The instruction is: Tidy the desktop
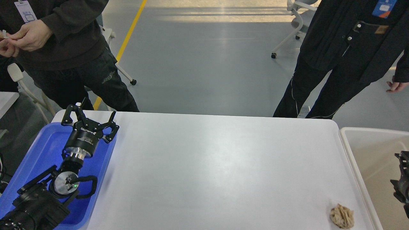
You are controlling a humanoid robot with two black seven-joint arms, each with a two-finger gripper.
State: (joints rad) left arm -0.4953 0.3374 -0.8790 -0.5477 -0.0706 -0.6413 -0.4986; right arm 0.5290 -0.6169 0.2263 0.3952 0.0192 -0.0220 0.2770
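The white desktop (223, 159) fills the middle of the head view. A crumpled tan paper ball (342, 216) lies on it near the front right corner. My left gripper (96, 110) is open and empty. It hovers over the far end of the blue tray (41, 150) at the desktop's left side, far from the ball. Part of my right gripper (403, 179) shows at the right edge over the off-white bin (367, 150). It is dark and cut off, so its fingers cannot be told apart.
A person in dark clothes (70, 54) stands at the far left corner of the desktop. Another person (342, 57) stands behind its far right. Wheeled chairs (295, 19) stand on the grey floor beyond.
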